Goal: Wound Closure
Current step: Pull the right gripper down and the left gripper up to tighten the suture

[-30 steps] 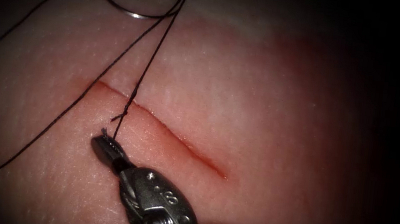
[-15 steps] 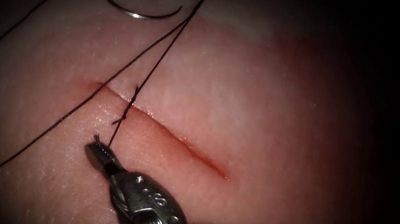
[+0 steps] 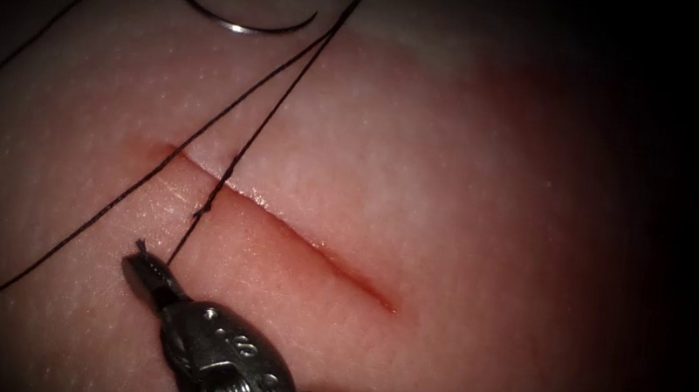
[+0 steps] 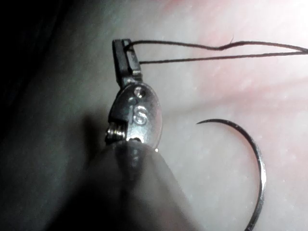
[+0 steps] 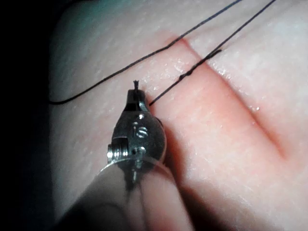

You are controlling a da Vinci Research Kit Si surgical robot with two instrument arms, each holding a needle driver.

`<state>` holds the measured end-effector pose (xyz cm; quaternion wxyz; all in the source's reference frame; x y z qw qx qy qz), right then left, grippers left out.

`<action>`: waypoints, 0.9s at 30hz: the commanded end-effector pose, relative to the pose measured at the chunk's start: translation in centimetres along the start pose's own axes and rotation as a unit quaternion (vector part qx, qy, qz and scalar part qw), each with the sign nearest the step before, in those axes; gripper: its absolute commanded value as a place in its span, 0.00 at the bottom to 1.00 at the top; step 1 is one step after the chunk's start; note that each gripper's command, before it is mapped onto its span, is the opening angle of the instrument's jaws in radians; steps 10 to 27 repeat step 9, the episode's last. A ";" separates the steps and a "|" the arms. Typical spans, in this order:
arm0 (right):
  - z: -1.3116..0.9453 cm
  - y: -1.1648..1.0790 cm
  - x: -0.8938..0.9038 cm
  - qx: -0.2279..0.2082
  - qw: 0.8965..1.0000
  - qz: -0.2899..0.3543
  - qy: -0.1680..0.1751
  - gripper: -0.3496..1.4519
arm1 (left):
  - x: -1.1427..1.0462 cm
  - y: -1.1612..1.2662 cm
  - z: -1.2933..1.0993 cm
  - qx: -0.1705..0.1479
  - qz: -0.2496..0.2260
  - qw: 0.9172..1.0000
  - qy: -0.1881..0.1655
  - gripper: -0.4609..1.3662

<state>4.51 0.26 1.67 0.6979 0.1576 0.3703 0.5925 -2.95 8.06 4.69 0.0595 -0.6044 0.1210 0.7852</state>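
Note:
The right tool [image 3: 147, 265] comes in below the cut [image 3: 293, 232], left of it, with its jaws shut on the short end of the thread [image 5: 136, 86]. From there the thread [image 3: 271, 117] runs up through a knot [image 3: 213, 198] at the cut's upper end and leaves at the top. In the left wrist view the left tool [image 4: 122, 48] is shut on two taut strands of thread [image 4: 202, 45]. The curved needle [image 3: 237, 25] lies free on the tissue [image 3: 455, 190] above the cut, held by neither tool; it also lies beside the left tool [image 4: 255, 163].
A long slack strand [image 3: 53, 250] runs from the top down to the lower left of the tissue. Another loop of thread [image 3: 62, 23] trails left from the needle's tail. The cut's lower end [image 3: 386, 301] is reddened.
The right tool has moved down and to the left with the thread's short end, drawing that strand longer below the knot. The strands leaving at the top have shifted right.

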 end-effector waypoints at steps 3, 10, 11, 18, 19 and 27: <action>0.01 0.00 0.00 -0.003 1.000 0.000 -0.002 0.00 | 0.00 0.00 0.00 -0.004 0.000 1.000 0.001 0.06; 0.01 0.01 0.00 -0.003 1.000 -0.001 -0.002 0.00 | 0.00 0.01 -0.01 -0.004 0.003 1.000 0.001 0.06; 0.01 0.01 0.00 -0.003 1.000 -0.001 -0.002 0.00 | 0.00 0.01 -0.01 -0.004 0.003 1.000 0.001 0.06; 0.01 0.01 0.00 -0.003 1.000 -0.001 -0.002 0.00 | 0.00 0.01 -0.01 -0.004 0.003 1.000 0.001 0.06; 0.01 0.01 0.00 -0.003 1.000 -0.001 -0.002 0.00 | 0.00 0.01 -0.01 -0.004 0.003 1.000 0.001 0.06; 0.01 0.01 0.00 -0.003 1.000 -0.001 -0.002 0.00 | 0.00 0.01 -0.01 -0.004 0.003 1.000 0.001 0.06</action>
